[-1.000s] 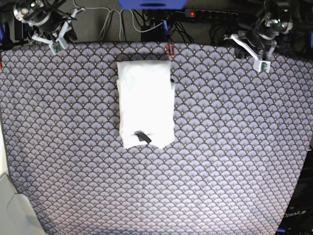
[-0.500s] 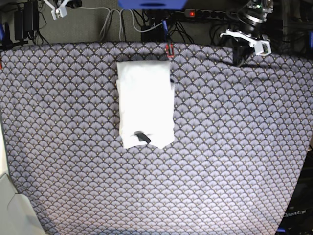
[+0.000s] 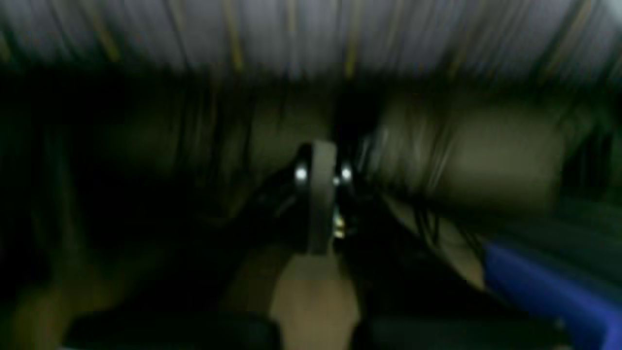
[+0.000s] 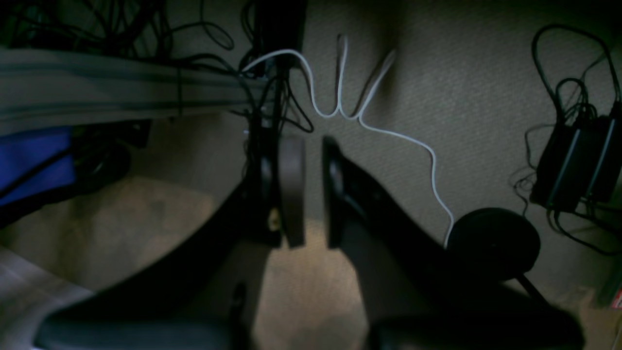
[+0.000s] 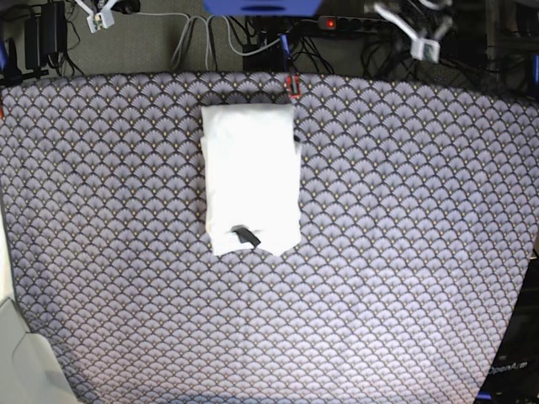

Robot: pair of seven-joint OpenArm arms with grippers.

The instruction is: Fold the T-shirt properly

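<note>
The T-shirt (image 5: 251, 172) lies folded into a narrow white rectangle on the patterned tablecloth (image 5: 396, 252), plain side up, with a small dark tag (image 5: 246, 236) near its front edge. Both arms are drawn back past the table's far edge, away from the shirt. My left gripper (image 3: 324, 155) appears blurred in the left wrist view, its fingers pressed together and holding nothing; its arm (image 5: 414, 35) shows at the top right. My right gripper (image 4: 311, 146) hangs over the floor with a narrow gap between its fingers and nothing in them; its arm (image 5: 99, 15) peeks in at the top left.
Behind the table lie a power strip (image 5: 362, 23), cables and a blue object (image 5: 261, 5). A white cable (image 4: 369, 121), a black adapter (image 4: 578, 165) and a round black base (image 4: 493, 243) sit on the carpet. A white object (image 5: 21, 353) is at the front left corner.
Both arms have pulled back from the table's far corners toward the top edge of the base view. The left gripper has closed fully. The T-shirt has not moved.
</note>
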